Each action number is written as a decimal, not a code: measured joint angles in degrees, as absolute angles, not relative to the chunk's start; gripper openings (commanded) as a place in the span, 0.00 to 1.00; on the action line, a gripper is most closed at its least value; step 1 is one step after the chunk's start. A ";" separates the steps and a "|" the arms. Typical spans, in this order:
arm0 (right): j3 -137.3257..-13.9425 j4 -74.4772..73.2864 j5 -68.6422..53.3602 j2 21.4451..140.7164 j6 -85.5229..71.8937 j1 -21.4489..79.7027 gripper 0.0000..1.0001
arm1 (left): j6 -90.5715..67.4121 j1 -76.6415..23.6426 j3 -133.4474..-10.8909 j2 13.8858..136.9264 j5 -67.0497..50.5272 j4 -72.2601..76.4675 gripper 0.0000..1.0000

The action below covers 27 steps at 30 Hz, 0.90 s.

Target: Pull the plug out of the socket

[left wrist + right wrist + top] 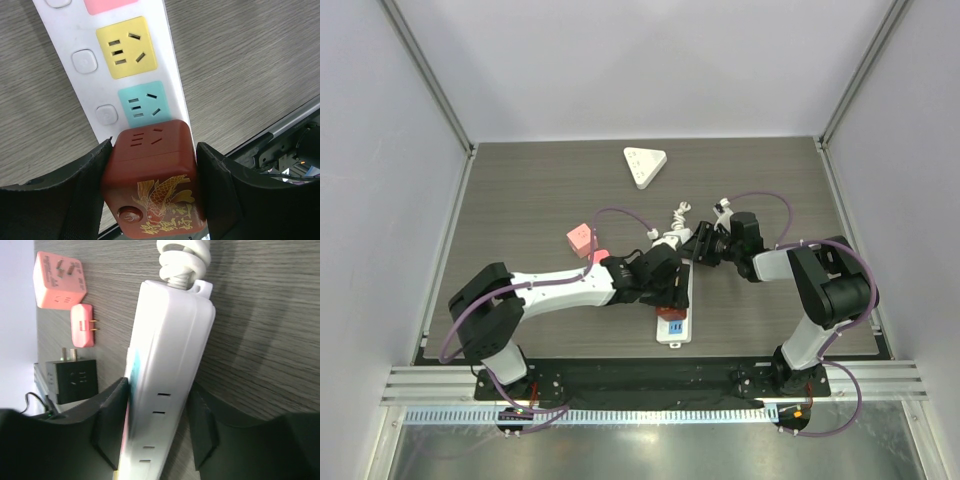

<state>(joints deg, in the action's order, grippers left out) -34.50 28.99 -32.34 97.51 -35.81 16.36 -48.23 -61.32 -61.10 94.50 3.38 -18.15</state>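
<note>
Left gripper clamps fish-printed red plug; open right gripper straddles socket strip.

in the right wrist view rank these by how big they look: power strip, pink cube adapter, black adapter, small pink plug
1. power strip, also nearest the camera
2. pink cube adapter and black adapter, too alike to rank
3. small pink plug

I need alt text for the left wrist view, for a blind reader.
The left end effector grips a dark red cube plug on a white power strip, next to its empty turquoise socket and yellow socket.
</note>
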 measured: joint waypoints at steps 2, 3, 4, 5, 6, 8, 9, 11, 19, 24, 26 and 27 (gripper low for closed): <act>-34.50 28.56 -31.97 97.49 -35.35 16.38 0.63 | -48.34 -60.95 -60.75 94.30 3.40 -17.76 0.00; -34.48 28.21 -31.66 97.49 -35.07 16.36 0.65 | -48.47 -60.71 -60.60 94.24 3.40 -17.50 0.00; -34.48 28.16 -31.73 97.49 -34.89 16.32 0.66 | -48.66 -60.51 -60.49 94.21 3.40 -17.41 0.00; -34.48 28.27 -31.81 97.38 -34.70 16.34 0.72 | -48.75 -60.27 -60.49 94.19 3.38 -17.37 0.00; -34.48 28.38 -31.83 97.34 -34.63 16.34 0.73 | -48.84 -59.94 -60.49 94.19 3.40 -17.28 0.00; -34.48 29.08 -32.56 97.23 -34.61 16.34 0.79 | -48.88 -59.00 -60.49 94.19 3.49 -16.93 0.00; -34.48 29.12 -32.60 97.19 -34.65 16.34 0.80 | -48.88 -58.59 -60.49 94.19 3.64 -16.75 0.00; -34.46 29.54 -33.01 97.12 -34.70 16.38 0.81 | -48.88 -57.76 -60.49 94.19 4.05 -16.45 0.00; -34.28 30.48 -33.65 97.45 -35.09 16.38 0.78 | -48.86 -55.75 -61.10 94.50 4.91 -16.32 0.00; -34.28 32.58 -34.87 99.13 -36.38 16.43 0.63 | -49.15 -55.70 -62.33 96.01 4.45 -15.53 0.00; -34.24 32.71 -35.27 99.79 -36.84 16.45 0.59 | -49.43 -55.70 -62.54 96.60 4.01 -14.87 0.00; -34.24 32.80 -35.35 99.94 -36.93 16.49 0.57 | -49.60 -55.68 -62.61 96.79 3.81 -14.44 0.00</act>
